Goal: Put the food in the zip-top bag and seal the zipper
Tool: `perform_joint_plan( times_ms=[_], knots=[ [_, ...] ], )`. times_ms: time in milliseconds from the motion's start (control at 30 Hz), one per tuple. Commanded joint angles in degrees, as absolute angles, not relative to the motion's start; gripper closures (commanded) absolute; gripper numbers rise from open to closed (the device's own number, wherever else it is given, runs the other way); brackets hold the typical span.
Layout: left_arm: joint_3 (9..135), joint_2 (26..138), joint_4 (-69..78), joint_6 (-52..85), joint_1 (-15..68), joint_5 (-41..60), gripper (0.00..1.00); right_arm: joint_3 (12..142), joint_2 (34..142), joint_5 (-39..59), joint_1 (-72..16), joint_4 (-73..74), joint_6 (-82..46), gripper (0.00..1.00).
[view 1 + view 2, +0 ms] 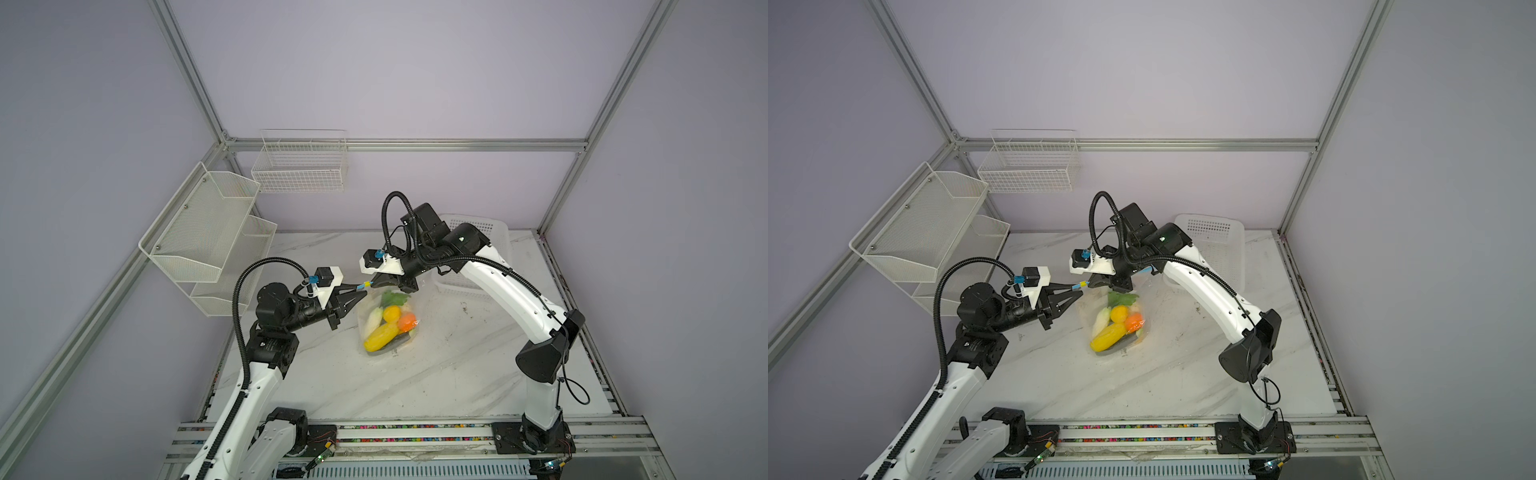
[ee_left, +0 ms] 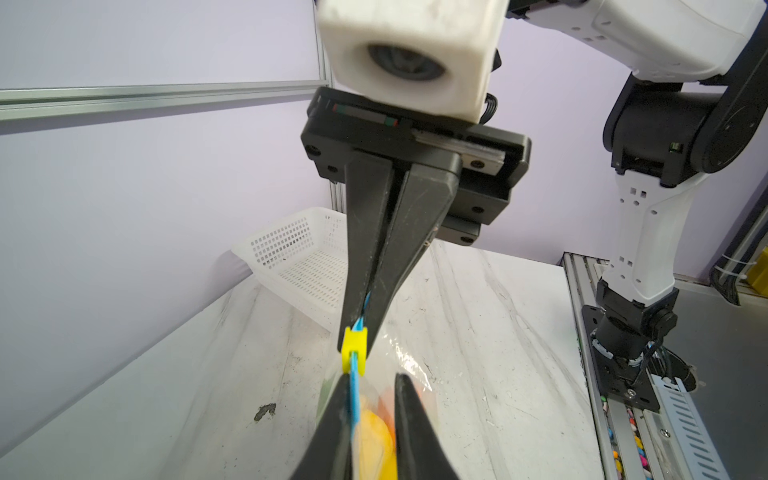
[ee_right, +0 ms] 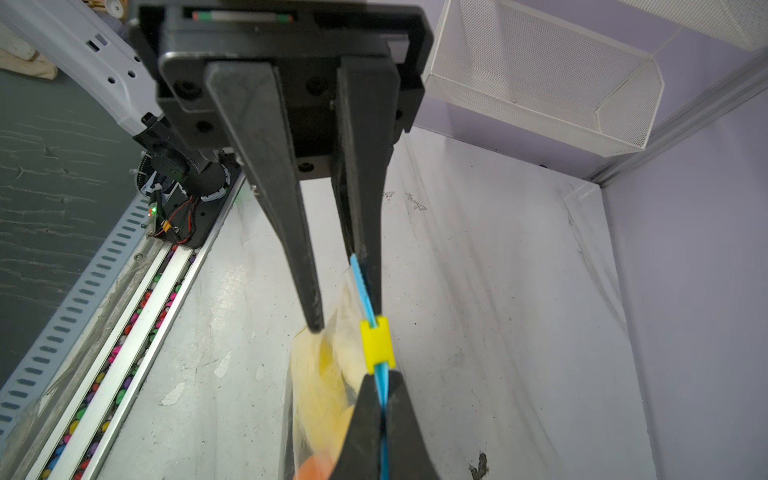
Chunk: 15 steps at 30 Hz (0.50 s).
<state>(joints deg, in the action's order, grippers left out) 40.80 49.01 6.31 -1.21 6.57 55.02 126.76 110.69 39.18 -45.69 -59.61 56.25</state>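
The zip-top bag (image 1: 388,320) hangs by its mouth between my two grippers, over the marble table (image 1: 457,365). The food (image 1: 380,334) is inside it: yellow, orange, white and green pieces. The zipper (image 2: 354,399) is a light-blue strip, with its yellow slider (image 2: 354,347) between the two sets of fingertips. My right gripper (image 3: 382,382) is shut on the strip just beside the slider (image 3: 376,343). My left gripper (image 2: 372,380) stands slightly open on the slider's other side. The strip lies against one left finger, and bag film and yellow food show in the gap.
A white perforated plastic basket (image 1: 1217,245) stands at the back right, behind the right arm. White mesh shelves (image 1: 208,232) hang on the left wall and a wire basket (image 1: 301,166) on the back wall. The table's front edge meets an aluminium rail (image 1: 415,432).
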Motion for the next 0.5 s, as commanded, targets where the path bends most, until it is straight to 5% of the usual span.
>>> perform_joint_plan(
  times_ms=[0,333,467],
  knots=[
    [46.67,48.15,4.72,-4.48,6.90,54.52,0.82,127.34,109.91,39.20,-45.90,-61.36,57.42,0.97],
    [47.16,47.98,4.17,-4.95,6.87,53.58,0.83,127.33,109.95,38.93,-45.88,-61.42,57.14,0.97],
    [47.31,47.99,4.09,-4.80,6.89,53.36,0.91,127.36,109.95,38.94,-45.96,-61.39,57.04,0.97]
  ],
)
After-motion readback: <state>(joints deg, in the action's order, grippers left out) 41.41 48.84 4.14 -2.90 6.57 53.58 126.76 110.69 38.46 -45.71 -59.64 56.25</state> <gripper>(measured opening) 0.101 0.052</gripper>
